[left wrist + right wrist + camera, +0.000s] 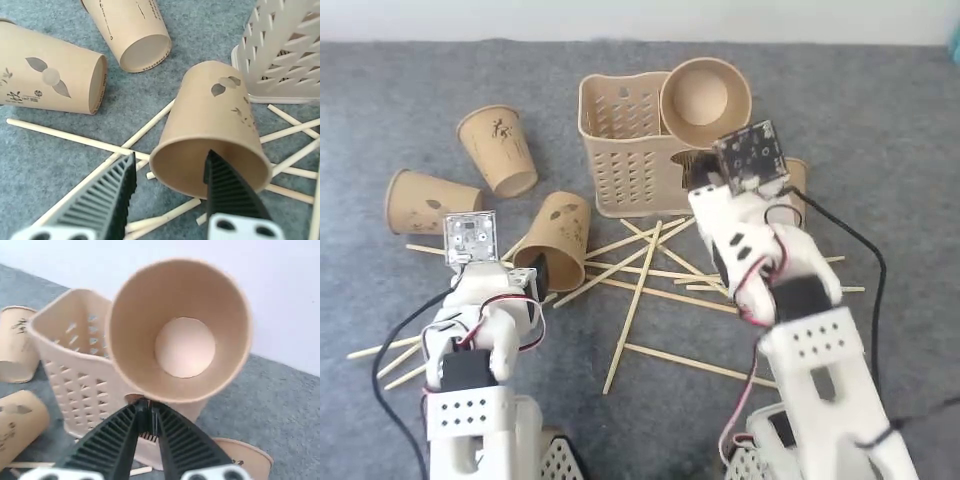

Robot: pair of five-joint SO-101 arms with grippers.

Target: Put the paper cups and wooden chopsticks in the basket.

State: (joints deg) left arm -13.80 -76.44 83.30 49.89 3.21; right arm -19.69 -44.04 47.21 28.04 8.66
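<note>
The right gripper (pixel 147 412), clamped on the rim of a paper cup (pixel 185 347), is holding it mouth-up above one corner of the basket (pixel 70 340), while the left gripper (pixel 170 157) is partly open at the mouth of a fallen cup (pixel 210 120) lying across the chopsticks (pixel 75 137).

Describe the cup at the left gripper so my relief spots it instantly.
Start at the slotted basket. By its near left corner, a paper cup lies on its side. Unlike the two cups farther left, it rests on crossed chopsticks, mouth toward the left gripper.
</note>
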